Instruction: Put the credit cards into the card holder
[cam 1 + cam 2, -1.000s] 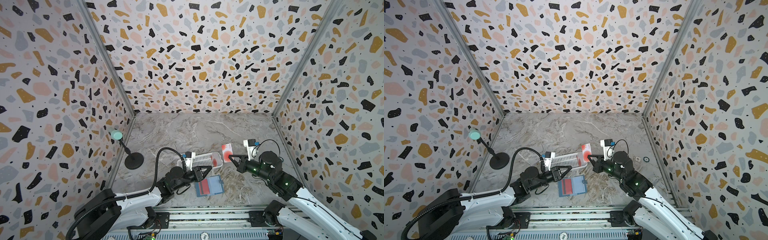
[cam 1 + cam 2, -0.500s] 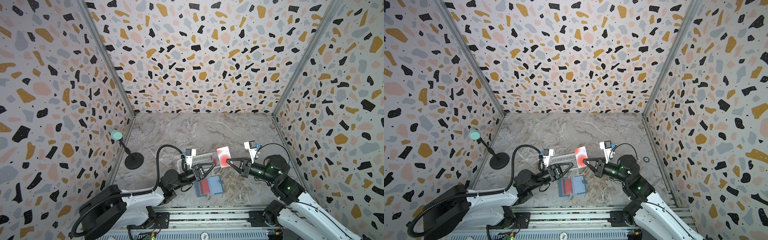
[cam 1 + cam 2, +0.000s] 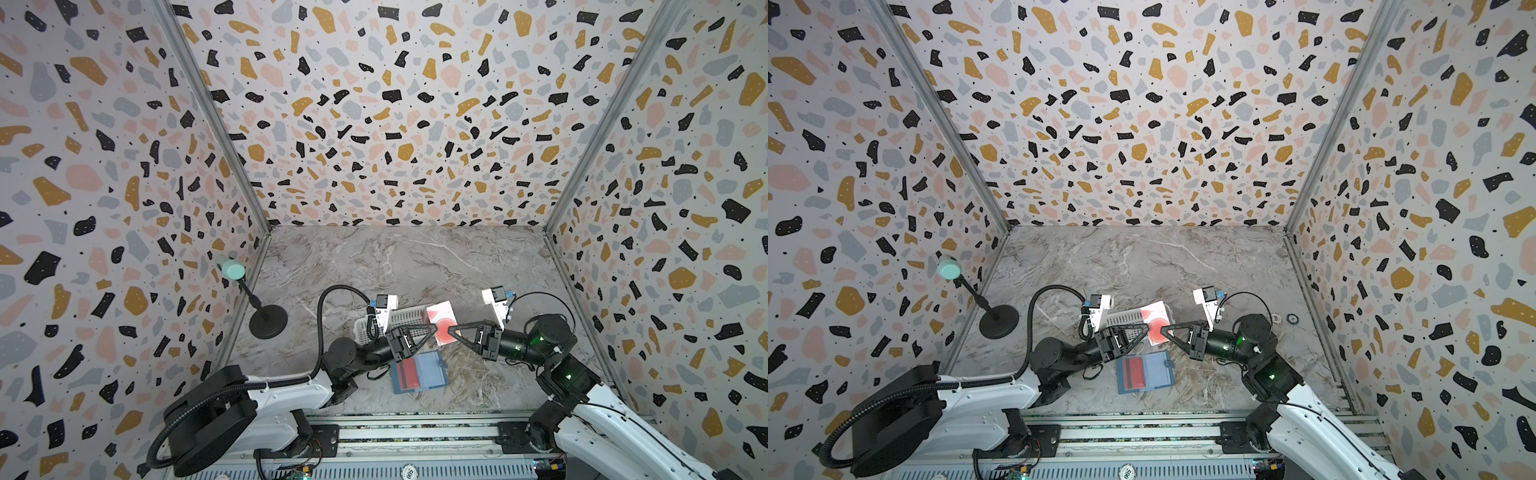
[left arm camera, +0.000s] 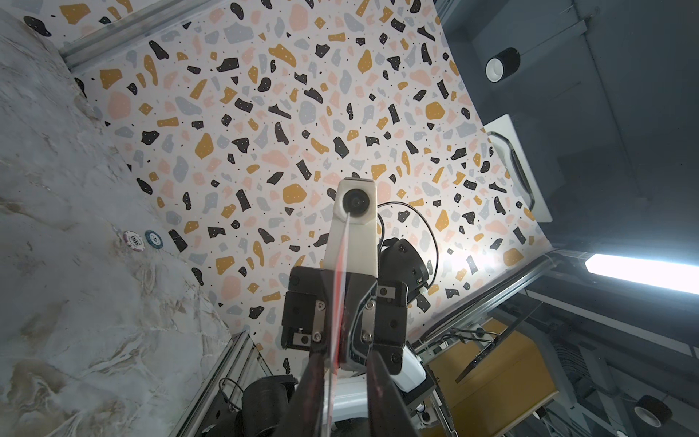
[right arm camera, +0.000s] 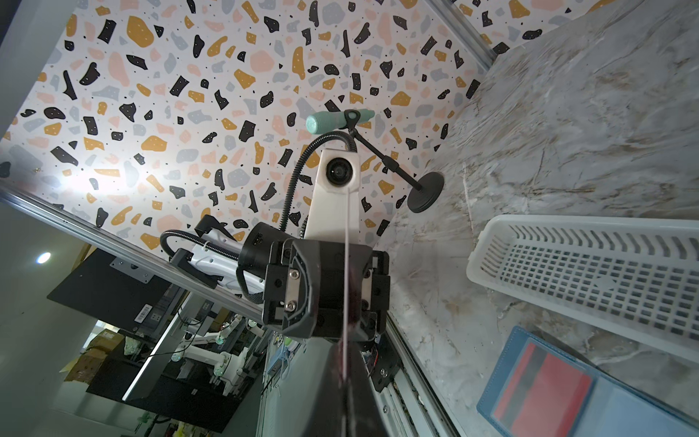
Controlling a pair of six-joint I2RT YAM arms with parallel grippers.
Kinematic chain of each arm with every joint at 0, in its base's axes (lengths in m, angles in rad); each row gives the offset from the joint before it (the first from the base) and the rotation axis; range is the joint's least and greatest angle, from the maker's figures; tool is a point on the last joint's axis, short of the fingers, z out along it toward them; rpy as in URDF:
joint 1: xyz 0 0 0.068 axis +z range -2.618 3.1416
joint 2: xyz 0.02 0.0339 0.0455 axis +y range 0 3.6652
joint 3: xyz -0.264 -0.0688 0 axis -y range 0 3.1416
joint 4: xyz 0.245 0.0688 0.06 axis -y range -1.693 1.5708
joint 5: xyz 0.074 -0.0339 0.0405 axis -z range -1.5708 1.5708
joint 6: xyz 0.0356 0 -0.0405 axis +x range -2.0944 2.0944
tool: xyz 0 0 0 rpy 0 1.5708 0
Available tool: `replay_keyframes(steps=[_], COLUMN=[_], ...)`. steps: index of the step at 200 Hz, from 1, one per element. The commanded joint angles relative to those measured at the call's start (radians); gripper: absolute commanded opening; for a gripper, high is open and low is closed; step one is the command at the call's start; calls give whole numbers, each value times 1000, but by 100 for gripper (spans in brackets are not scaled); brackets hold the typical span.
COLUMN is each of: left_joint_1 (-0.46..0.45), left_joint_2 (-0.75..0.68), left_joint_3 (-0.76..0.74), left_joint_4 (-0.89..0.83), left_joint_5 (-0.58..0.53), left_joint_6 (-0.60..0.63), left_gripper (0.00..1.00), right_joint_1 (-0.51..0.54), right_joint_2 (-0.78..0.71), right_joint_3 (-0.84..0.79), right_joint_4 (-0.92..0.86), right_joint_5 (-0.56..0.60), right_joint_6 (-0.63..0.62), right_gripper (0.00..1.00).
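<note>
your right gripper (image 3: 450, 332) clamps the credit card (image 3: 440, 313) on edge, left gripper (image 3: 434, 328) astride it, jaws apart, card holder (image 3: 432, 370) open on the table below.

Terrazzo-patterned walls (image 3: 395, 104), grey marble floor (image 3: 415, 257)

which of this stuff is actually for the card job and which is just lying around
For the job: raised credit card, red card in the pocket, card holder, white basket with another card in it.
Lying about: microphone on its stand, poker chips.

Three credit cards (image 3: 441, 321) (image 3: 409, 372), one card holder (image 3: 432, 368), one white basket (image 3: 405, 318), one microphone (image 3: 232, 270), two poker chips (image 4: 134, 239) (image 4: 154, 239).
</note>
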Motion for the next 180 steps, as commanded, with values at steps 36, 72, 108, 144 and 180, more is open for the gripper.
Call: replay_keyframes(steps=[36,72,108,144,180], left_joint_1=[-6,-7,8,72,95], left_joint_2=[-4,-28,-139,-320,-453], left_joint_3=[25,10,-32,-89,-98], left_joint_4=[71,35,-198,-513,-806], left_joint_5=[15,-1,-40,-30,-24], left_joint_6=[-3,-4,33,50,95], left_gripper=[13,4,0,0,0], right_joint_1=[-3,-2,4,64,157], right_joint_2=[-9,-11,-48,-83,-55], right_joint_3=[-6,-5,4,1,-56], right_joint_4=[41,27,-160,-392,-481], right_joint_5=[-26,-20,94,288,436], right_joint_6=[21,20,-41,-124,-143], right_gripper=[2,12,24,27,30])
